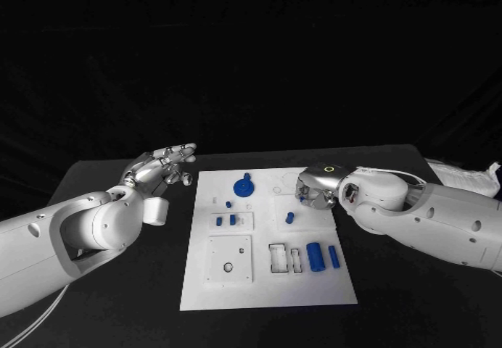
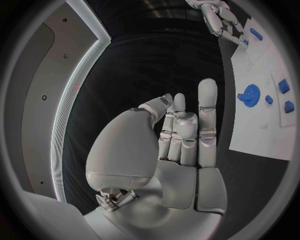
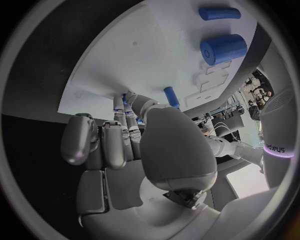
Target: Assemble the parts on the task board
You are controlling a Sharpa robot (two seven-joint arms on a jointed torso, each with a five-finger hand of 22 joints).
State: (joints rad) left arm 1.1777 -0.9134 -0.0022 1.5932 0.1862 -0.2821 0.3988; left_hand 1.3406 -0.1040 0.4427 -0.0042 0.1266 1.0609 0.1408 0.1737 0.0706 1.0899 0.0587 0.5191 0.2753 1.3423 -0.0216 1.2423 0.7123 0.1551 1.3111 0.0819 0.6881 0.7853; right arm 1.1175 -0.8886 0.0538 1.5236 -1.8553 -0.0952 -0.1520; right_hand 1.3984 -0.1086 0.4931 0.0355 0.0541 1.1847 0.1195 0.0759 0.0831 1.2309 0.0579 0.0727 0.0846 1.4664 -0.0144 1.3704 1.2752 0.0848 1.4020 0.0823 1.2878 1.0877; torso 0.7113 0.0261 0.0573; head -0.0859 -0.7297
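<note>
The white task board (image 1: 267, 279) lies in the middle of the table. On it are a blue gear (image 1: 244, 188), small blue pieces (image 1: 226, 220), a blue peg (image 1: 291, 216) and two blue cylinders (image 1: 315, 257). My right hand (image 1: 316, 190) hangs over the board's far right part, fingers curled down. In the right wrist view its fingertips (image 3: 122, 107) and thumb close on a small blue part, close to the peg (image 3: 170, 96). My left hand (image 1: 165, 168) is open beside the board's far left corner, and in its wrist view the left hand (image 2: 175, 145) holds nothing.
A white raised block with a hole (image 1: 231, 257) and a slotted holder (image 1: 281, 257) sit on the board's near half. The thick cylinder (image 3: 224, 48) and the slim one (image 3: 219, 13) lie side by side. Black table surrounds the board.
</note>
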